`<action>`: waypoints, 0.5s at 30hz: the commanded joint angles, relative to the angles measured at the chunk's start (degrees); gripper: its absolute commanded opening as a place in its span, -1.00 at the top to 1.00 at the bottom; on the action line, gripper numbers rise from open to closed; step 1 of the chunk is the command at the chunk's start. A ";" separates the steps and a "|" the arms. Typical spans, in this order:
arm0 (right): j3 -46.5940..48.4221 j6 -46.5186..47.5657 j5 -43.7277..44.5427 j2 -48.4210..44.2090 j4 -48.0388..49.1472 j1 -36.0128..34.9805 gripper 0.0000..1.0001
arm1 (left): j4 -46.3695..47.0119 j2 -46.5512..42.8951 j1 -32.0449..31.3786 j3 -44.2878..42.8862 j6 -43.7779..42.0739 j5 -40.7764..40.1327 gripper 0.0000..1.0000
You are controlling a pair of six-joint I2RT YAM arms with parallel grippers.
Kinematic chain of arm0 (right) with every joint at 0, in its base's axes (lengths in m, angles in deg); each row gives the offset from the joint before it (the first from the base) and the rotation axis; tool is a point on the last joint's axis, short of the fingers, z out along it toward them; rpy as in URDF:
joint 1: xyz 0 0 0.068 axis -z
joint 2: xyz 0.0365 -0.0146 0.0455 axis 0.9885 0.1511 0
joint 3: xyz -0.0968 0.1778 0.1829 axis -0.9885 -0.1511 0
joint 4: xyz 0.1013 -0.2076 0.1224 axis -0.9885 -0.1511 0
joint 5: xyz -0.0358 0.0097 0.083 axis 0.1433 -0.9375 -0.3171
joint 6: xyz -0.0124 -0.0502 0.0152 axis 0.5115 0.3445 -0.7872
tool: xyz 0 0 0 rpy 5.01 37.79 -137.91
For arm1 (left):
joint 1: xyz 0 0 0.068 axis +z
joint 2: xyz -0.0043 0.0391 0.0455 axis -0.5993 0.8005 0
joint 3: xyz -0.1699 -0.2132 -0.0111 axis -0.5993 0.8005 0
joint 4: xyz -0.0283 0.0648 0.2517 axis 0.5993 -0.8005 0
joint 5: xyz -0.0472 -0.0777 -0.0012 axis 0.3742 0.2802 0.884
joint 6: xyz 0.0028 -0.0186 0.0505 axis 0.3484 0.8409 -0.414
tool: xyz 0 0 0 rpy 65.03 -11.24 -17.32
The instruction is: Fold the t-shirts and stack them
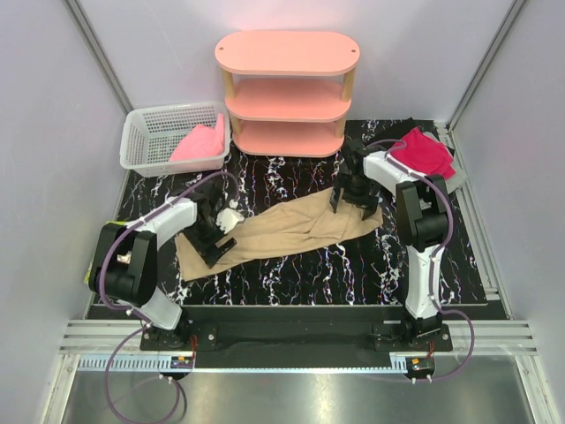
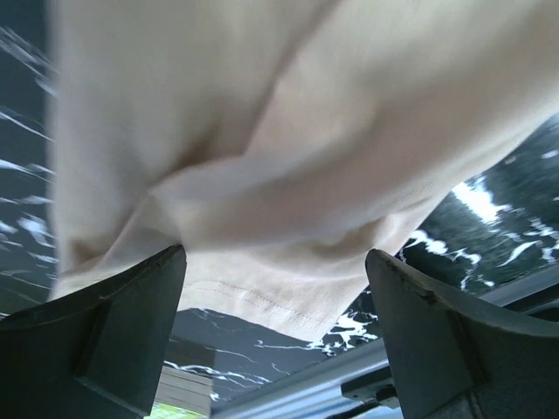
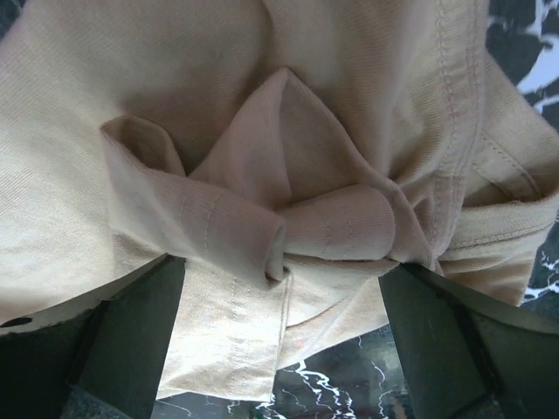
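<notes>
Tan jersey cloth fills both wrist views. The tan t-shirt (image 1: 291,231) lies in a long, loosely gathered band across the black marbled table (image 1: 380,265), closer to the arms' bases than any other cloth. The left gripper (image 1: 214,246) sits at its near-left end and the right gripper (image 1: 351,210) at its far-right end. On each, the fingers (image 3: 131,332) stand wide apart, straddling the fabric without pinching it. Under the right one the cloth is bunched into a rolled knot beside a stitched hem. The shirt looks light, limp and shapeless, so it would likely sag and slip unless taken at a hem or a gathered fold, both ends at once. Farther back, a magenta-red t-shirt (image 1: 425,152) lies at the table's far-right corner and a light pink t-shirt (image 1: 199,144) sits in the white basket (image 1: 141,132). A pink shelf (image 1: 287,53) stands behind them.
</notes>
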 commanded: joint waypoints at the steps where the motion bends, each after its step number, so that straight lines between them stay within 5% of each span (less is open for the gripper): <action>1: 3.68 0.03 1.69 5.04 2.81 1.79 -0.99 | 3.10 -2.50 1.25 3.91 -0.94 -2.76 -0.78; 15: 19.14 1.26 -1.47 15.16 1.40 6.80 -0.99 | 3.02 -13.47 1.25 16.30 0.64 -1.80 -0.78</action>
